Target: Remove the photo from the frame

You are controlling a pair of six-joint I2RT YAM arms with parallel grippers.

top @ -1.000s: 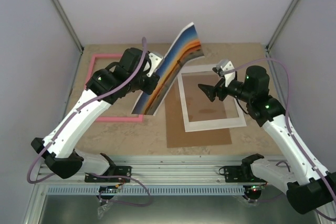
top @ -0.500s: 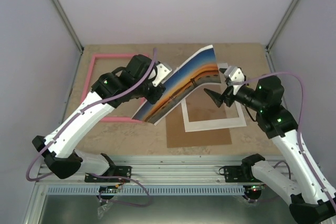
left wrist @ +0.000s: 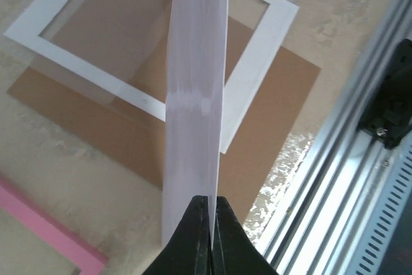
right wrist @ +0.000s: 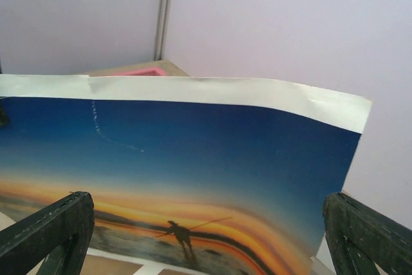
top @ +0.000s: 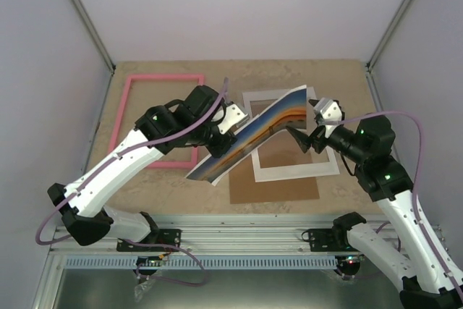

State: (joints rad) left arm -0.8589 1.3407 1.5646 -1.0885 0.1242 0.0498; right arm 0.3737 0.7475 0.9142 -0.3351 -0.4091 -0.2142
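While the frame lies flat, the photo hangs pinched.

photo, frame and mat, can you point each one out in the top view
photo (top: 264, 125), top external view, on the orange and blue print side, mid-sheet.
frame (top: 165, 77), top external view, on the pink far rail.
mat (top: 296, 173), top external view, on the white near strip.
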